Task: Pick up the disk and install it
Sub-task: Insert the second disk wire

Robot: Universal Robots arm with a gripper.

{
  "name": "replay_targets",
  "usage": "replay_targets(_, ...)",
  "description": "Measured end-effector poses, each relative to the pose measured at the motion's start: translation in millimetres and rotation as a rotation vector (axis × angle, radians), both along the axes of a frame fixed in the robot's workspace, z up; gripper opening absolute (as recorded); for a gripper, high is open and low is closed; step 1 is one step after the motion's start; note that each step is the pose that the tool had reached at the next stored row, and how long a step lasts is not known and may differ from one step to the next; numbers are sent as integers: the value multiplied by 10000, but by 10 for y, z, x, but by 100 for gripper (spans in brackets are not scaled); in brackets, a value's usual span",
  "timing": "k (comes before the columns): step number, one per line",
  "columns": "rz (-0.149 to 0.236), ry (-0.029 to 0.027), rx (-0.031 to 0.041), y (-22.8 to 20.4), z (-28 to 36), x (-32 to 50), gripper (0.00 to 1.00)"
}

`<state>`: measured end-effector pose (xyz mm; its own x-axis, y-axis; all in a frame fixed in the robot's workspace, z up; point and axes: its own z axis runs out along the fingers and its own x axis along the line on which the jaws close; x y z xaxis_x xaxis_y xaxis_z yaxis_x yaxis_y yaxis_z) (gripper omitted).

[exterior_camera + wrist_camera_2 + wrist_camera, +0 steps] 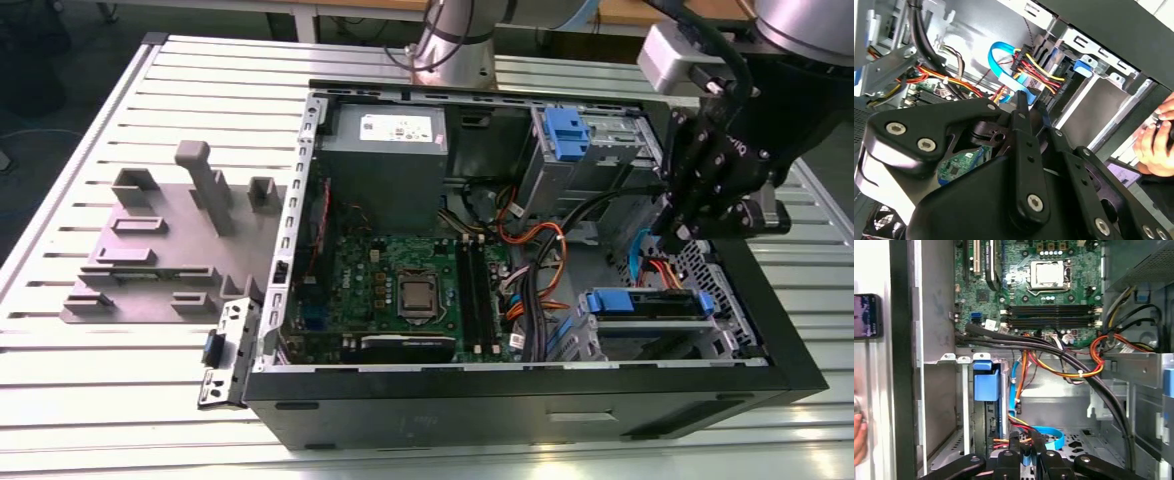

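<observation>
You are looking at an open computer case lying on a slatted metal table. Inside it sit a green motherboard, a grey power supply and bundled orange and yellow cables. A grey fixture plate rests beside the case, towards the exterior view's left.

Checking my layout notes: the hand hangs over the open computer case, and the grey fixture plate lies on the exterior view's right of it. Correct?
No. The exterior view shows the grey fixture plate on its left of the computer case; the hand does hang over the case.
</observation>
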<state>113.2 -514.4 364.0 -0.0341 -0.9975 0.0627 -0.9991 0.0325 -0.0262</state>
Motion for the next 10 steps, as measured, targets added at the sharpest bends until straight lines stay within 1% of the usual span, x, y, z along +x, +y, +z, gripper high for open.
replay_targets(2,0,11,-173,3,-11,8,24)
replay_targets(3,-1,17,-240,4,-19,13,24)
replay_targets(4,0,21,-271,4,-30,17,24)
replay_targets(6,1,23,-283,4,-58,20,22)
replay_targets(7,1,24,-284,4,-74,20,16)
replay_targets(10,6,24,-285,0,-98,22,16)
